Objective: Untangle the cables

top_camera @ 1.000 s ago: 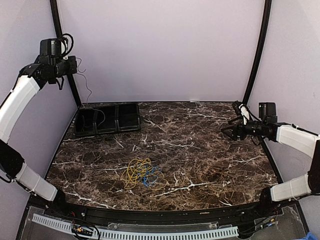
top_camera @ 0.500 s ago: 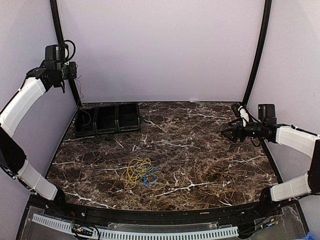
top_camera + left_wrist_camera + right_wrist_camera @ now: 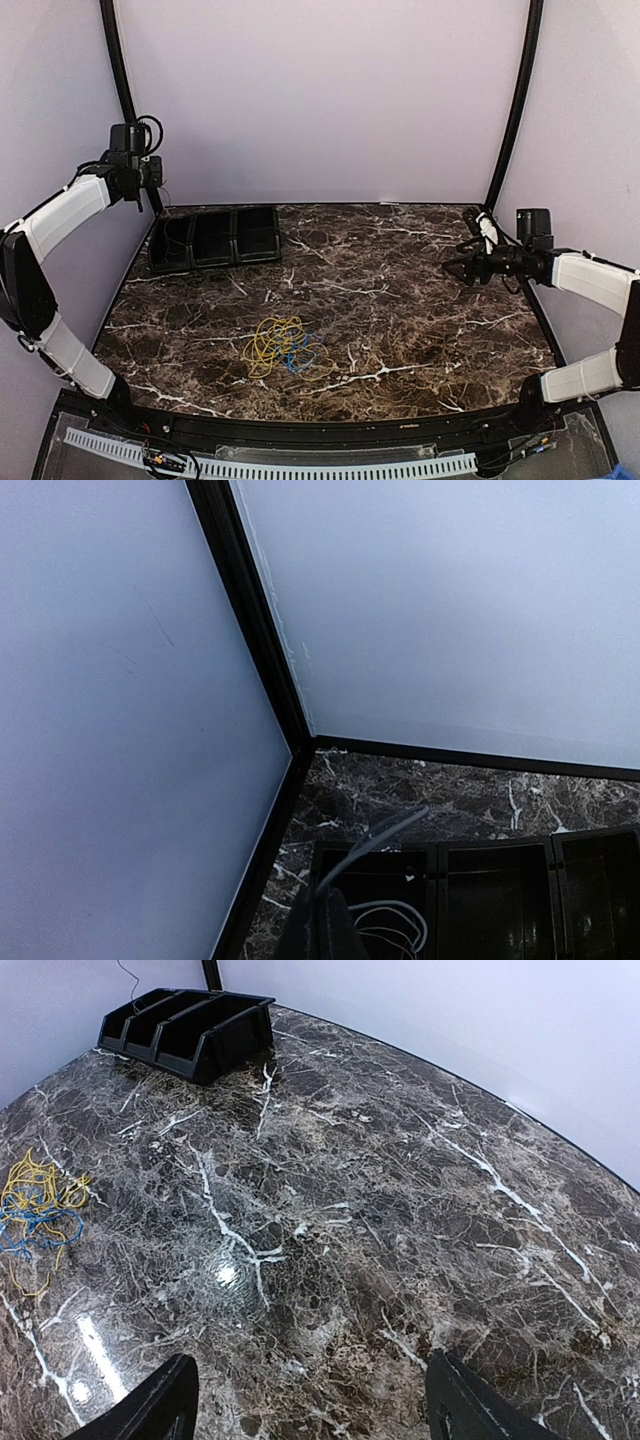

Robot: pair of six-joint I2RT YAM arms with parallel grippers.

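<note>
The yellow cable (image 3: 270, 343) and the blue cable (image 3: 301, 356) lie intertwined in one loose heap on the marble table, front centre. Both show at the left edge of the right wrist view, yellow (image 3: 28, 1186) above blue (image 3: 38, 1230). My left gripper (image 3: 148, 178) is raised at the far left corner, shut on a thin grey cable (image 3: 380, 838) that hangs into the left compartment of the black bin (image 3: 440, 848). My right gripper (image 3: 458, 262) is open and empty, above the table's right side, far from the heap.
The black three-compartment bin (image 3: 215, 260) stands at the back left, with pale cable loops (image 3: 400, 920) in its left compartment; it also shows in the right wrist view (image 3: 190, 1025). Black frame posts (image 3: 120, 80) rise at both back corners. Purple walls close the back and sides.
My left gripper has come down and moved right toward the bin with the grey cable in it. My right gripper has barely moved. The heap has not moved.
</note>
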